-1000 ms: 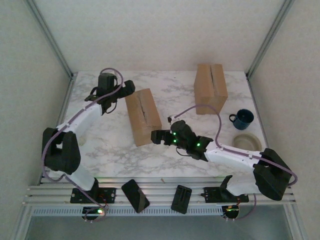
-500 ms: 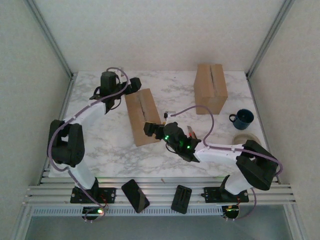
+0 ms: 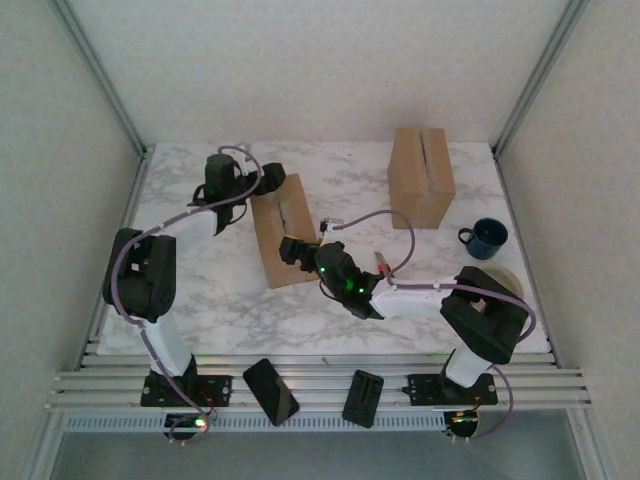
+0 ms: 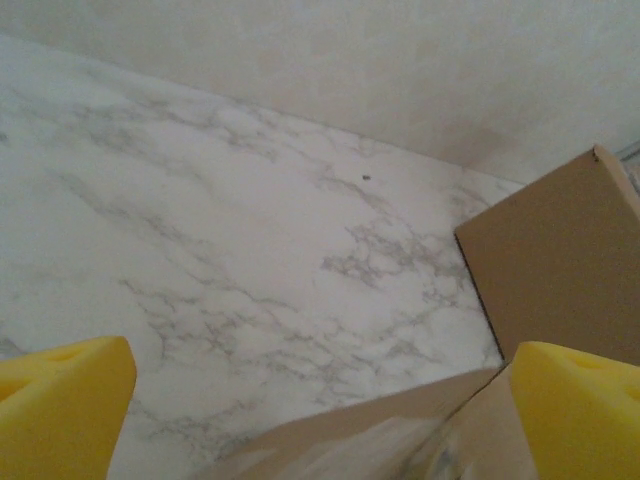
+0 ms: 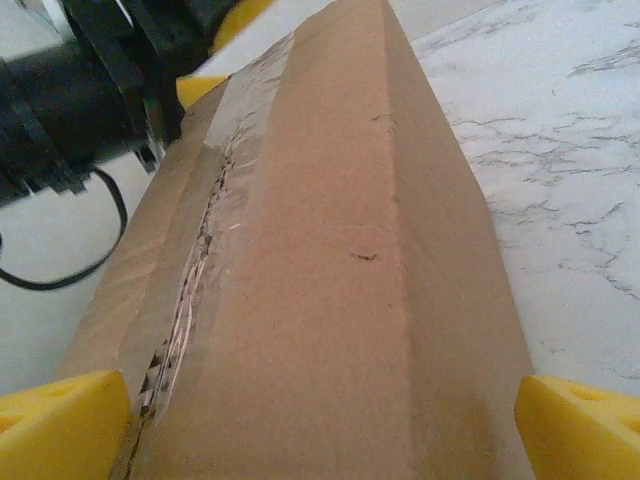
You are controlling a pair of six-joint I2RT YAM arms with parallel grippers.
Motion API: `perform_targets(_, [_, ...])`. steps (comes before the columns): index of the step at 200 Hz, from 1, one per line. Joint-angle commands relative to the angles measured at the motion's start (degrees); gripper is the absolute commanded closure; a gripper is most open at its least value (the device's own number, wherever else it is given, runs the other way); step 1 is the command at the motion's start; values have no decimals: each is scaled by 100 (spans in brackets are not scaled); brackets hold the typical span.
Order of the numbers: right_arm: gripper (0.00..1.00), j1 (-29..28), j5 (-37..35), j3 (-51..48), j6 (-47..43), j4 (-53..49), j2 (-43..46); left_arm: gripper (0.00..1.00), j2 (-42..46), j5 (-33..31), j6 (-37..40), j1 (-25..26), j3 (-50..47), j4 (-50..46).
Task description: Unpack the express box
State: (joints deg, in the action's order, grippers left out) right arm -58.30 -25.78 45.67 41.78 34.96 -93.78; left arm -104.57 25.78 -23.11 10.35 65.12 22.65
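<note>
Both wide-open astride box [image 5: 330, 250]: left hand [image 4: 320, 405], right hand [image 5: 320, 425].

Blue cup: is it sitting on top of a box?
No, the blue cup stands on the marble table, beside the far cardboard box.

In the left wrist view the box [image 4: 330, 448] is blurred and cut by the bottom edge, as are the left fingertips [image 4: 60, 400]. From above, the right gripper [image 3: 290, 248] covers part of the box. The right arm [image 3: 470, 300] hides part of the tape roll [image 3: 512, 277]. A reddish thing [image 3: 380, 262] is too small to tell.
</note>
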Motion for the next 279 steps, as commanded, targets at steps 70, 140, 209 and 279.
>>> perform_targets(70, [1, 567, 666, 440, 151, 147, -272, 6, 1502, -42, -248, -51, -1652, 548])
perform_targets(140, [1, 857, 1184, 1004, 363, 231, -828, 3, 2361, -469, -218, -52, -2232, 264])
perform_targets(209, [1, 863, 1034, 969, 515, -1017, -308, 0, 2359, -1044, -72, -94, -2069, -46])
perform_targets(279, [1, 1003, 950, 1409, 24, -3546, 801, 0, 2395, -1174, 48, -228, -1426, -511])
